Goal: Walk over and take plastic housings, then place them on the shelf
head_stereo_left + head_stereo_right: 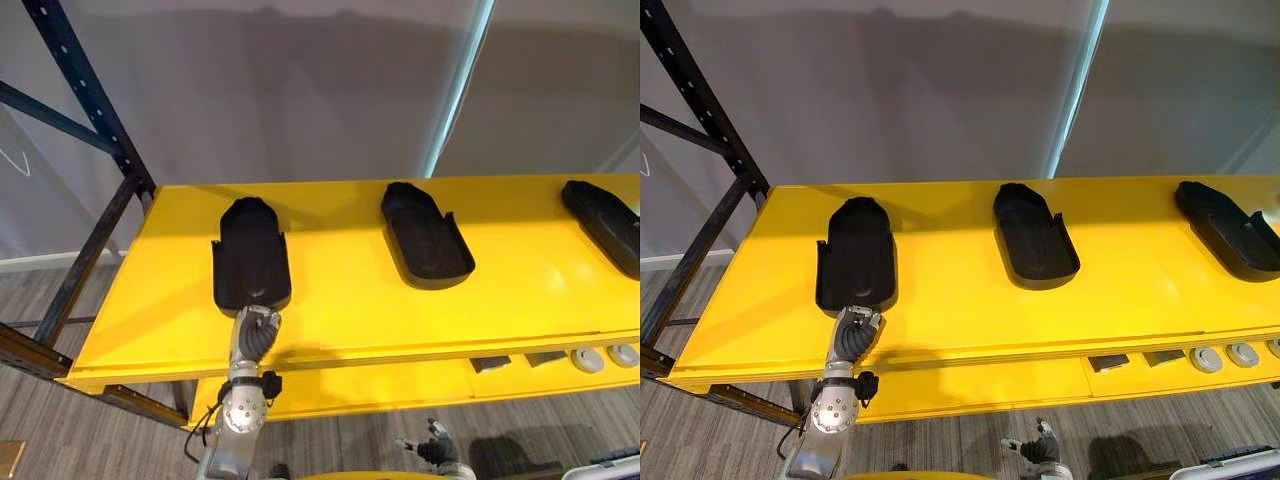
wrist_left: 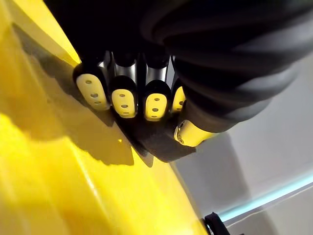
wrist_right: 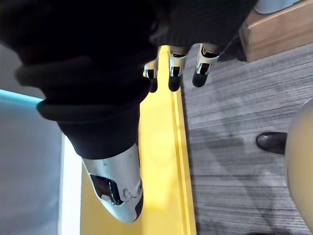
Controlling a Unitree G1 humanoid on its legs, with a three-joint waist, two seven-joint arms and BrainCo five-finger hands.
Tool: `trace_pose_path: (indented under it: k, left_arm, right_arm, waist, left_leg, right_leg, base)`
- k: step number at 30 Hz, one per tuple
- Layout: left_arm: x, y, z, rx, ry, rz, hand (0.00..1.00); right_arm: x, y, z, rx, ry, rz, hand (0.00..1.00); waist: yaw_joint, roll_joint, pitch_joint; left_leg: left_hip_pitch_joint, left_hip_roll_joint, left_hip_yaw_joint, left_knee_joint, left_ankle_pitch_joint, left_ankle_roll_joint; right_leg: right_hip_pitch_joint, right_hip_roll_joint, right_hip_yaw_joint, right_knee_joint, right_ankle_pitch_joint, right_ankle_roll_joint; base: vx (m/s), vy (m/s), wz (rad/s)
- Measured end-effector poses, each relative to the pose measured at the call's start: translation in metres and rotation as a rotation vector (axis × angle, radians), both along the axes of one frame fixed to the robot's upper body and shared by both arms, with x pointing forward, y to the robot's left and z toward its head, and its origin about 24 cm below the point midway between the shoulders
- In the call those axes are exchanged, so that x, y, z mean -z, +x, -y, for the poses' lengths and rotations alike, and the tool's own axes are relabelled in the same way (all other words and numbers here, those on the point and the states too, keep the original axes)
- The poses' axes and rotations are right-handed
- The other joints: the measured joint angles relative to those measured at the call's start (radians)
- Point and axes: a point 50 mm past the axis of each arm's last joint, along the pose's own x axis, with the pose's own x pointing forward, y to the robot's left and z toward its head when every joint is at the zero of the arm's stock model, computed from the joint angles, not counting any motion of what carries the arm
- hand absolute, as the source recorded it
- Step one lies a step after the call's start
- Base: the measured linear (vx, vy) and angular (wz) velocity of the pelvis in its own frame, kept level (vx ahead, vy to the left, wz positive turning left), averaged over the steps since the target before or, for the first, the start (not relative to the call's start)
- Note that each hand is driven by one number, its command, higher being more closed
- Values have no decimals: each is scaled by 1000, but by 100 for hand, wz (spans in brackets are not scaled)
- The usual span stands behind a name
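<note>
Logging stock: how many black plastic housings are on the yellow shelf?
3: left housing at the left hand, middle housing, right housing cut by the view's edge; more may lie beyond.

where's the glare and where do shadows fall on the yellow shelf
Left eye view: a pale sheen on the shelf right of the middle housing, and a soft shadow beside the left robot hand. Left wrist view: that hand darkens the shelf under its fingers, with a brighter patch beside the shadow. Right wrist view: a light band runs along the shelf.
</note>
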Motion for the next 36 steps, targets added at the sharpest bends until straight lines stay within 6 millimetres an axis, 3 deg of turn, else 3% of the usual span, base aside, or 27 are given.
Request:
trace_pose_path:
  k: [9, 11, 21, 25, 27, 29, 32, 36]
  left_arm:
    - [0, 12, -17, -52, 72, -2, 100]
    - [-1, 13, -26, -94, 80, 5, 100]
    - [-12, 15, -33, -123, 92, 56, 100]
    - [-65, 5, -32, -132, 78, 297, 100]
    - [-104, -9, -39, -166, 73, 504, 100]
    - [-125, -21, -50, -227, 83, 623, 100]
    - [-143, -46, -77, -385, 77, 748, 100]
    - [-134, -78, -108, -614, 36, 743, 100]
  right_arm:
    - [2, 2, 1, -5, 2, -18, 0]
    - [3, 4, 1, -11, 4, -25, 0]
    - [3, 4, 2, -15, 9, -25, 0]
    - [7, -5, 5, 3, 12, -61, 0]
    - [8, -5, 7, 4, 6, -64, 0]
    - [7, -5, 6, 7, 7, -62, 0]
    - [7, -4, 8, 26, 7, -55, 0]
    - [5, -5, 7, 31, 7, -42, 0]
  waist:
    - [-16, -5, 3]
    - [-35, -9, 6]
    - [-37, -14, 17]
    - [-34, -18, 20]
    - [-30, -15, 20]
    - [-29, -14, 23]
    - [-24, -10, 36]
    - [-1, -11, 39]
  left_leg:
    - [-2, -1, 0, -7, 0, 0]
    - [-5, -1, -2, -7, 0, 0]
    - [-8, -3, -16, -6, 0, 0]
    - [-8, -2, -38, 0, 1, 1]
    - [-5, -2, -42, 1, 1, 1]
    - [-5, -2, -46, 0, 0, 1]
    - [-3, -2, -58, -1, -5, 7]
    - [-3, -3, -67, -4, -5, 5]
  right_leg:
    - [0, 2, 5, -17, 17, -5]
    - [-1, 2, 6, -18, 17, -5]
    - [10, 2, -10, -31, 17, -5]
    - [27, 3, -21, -26, 17, -5]
    - [27, 3, -20, -14, 17, -5]
    - [27, 2, -20, -9, 17, -5]
    - [37, 1, -27, 1, 15, -5]
    - [37, -10, -38, 18, -7, -5]
  base:
    - [-23, 1, -2]
    - [0, 0, 0]
    - [19, -5, 4]
    - [31, -5, 17]
    - [-15, 4, 8]
    - [-48, 5, 4]
    - [-78, 3, 11]
    - [-57, -4, 13]
